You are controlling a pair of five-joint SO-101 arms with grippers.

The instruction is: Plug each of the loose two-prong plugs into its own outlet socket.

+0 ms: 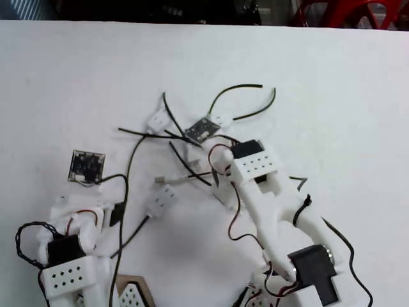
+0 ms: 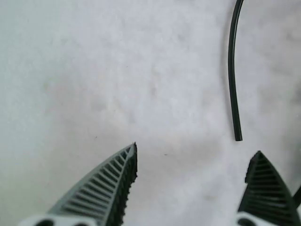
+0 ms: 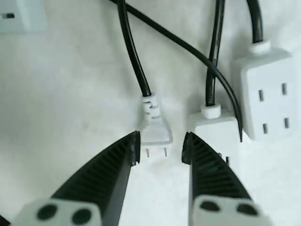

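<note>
In the right wrist view a small white two-prong plug (image 3: 155, 133) on a black cable lies flat on the table, prongs toward the camera. My right gripper (image 3: 161, 147) is open, one fingertip on each side of the plug's prong end, not touching it. Beside the plug lies a white socket block (image 3: 215, 128), and farther off a white outlet (image 3: 270, 94) shows its slots. My left gripper (image 2: 195, 155) is open over bare table, near a loose black cable end (image 2: 233, 75). In the high view white sockets (image 1: 164, 197) (image 1: 157, 121) lie among black cables.
Two dark circuit boards (image 1: 86, 165) (image 1: 201, 130) are mounted on the arms over the white table (image 1: 332, 83). Black cables cross between the arms. The right arm (image 1: 268, 192) stretches toward the middle; the left arm (image 1: 67, 256) sits low at the near left. Another white block's corner (image 3: 19, 16) shows.
</note>
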